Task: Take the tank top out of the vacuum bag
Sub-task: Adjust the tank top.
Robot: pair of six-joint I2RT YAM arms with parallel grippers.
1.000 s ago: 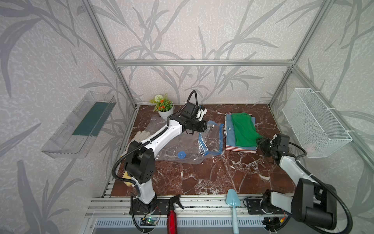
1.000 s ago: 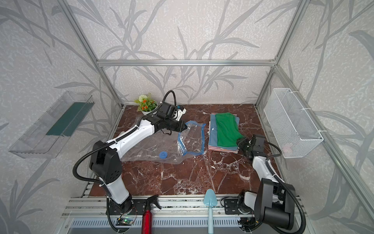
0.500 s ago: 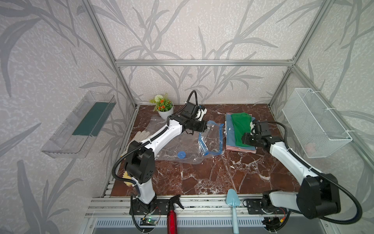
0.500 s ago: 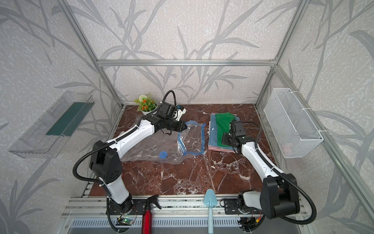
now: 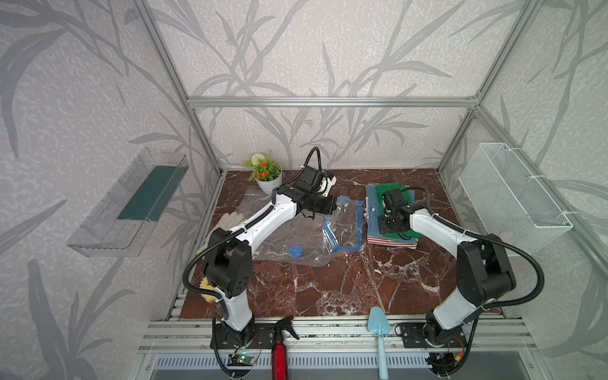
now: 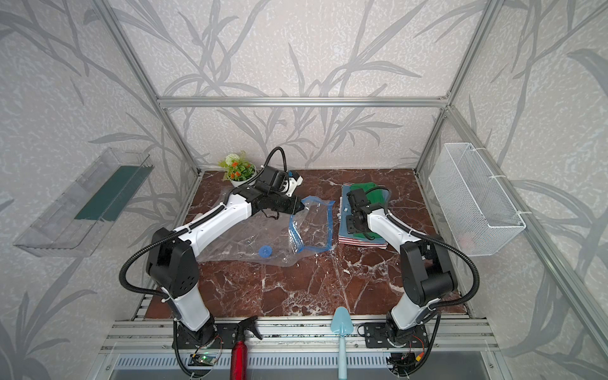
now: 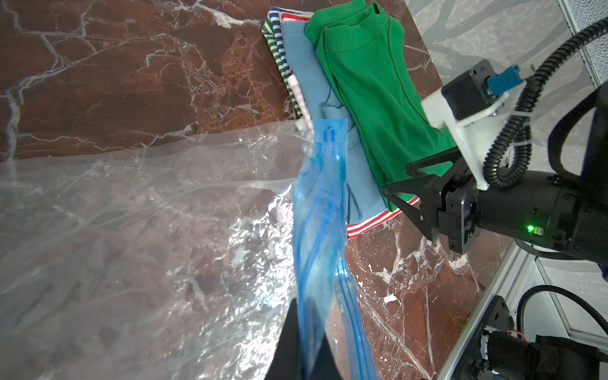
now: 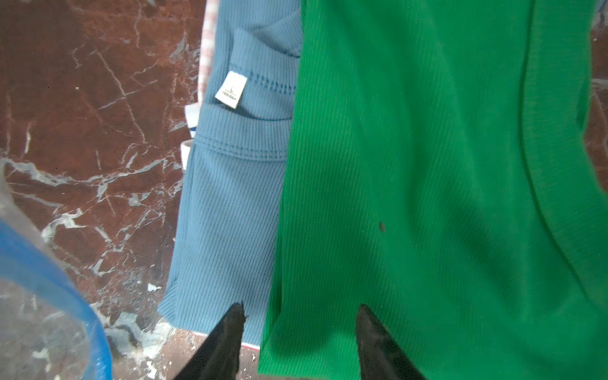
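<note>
on the table (image 5: 329, 283) lies the vacuum bag (image 5: 289, 230); the left arm (image 5: 263, 220) reaches high across it, left gripper (image 7: 299, 348) fingers (image 7: 289, 342) pinched on its blue zip strip (image 7: 324, 184). beside the bag, the right gripper (image 8: 301, 316) points down, half-spread, over the green tank top (image 7: 371, 92).

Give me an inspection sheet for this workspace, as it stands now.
Surface: brown marble tabletop.
Job's things: vacuum bag spread out, looks empty; green tank top tops the folded stack beside it.
Clutter: potted plant, gloves, spray bottle, trowel.
Tools: left tool shut on the bag's blue zip strip; right tool open over the tank top's edge.
Cables: black conduits loop off both arms.
Surroundings: wire basket, clear wall shelf.
</note>
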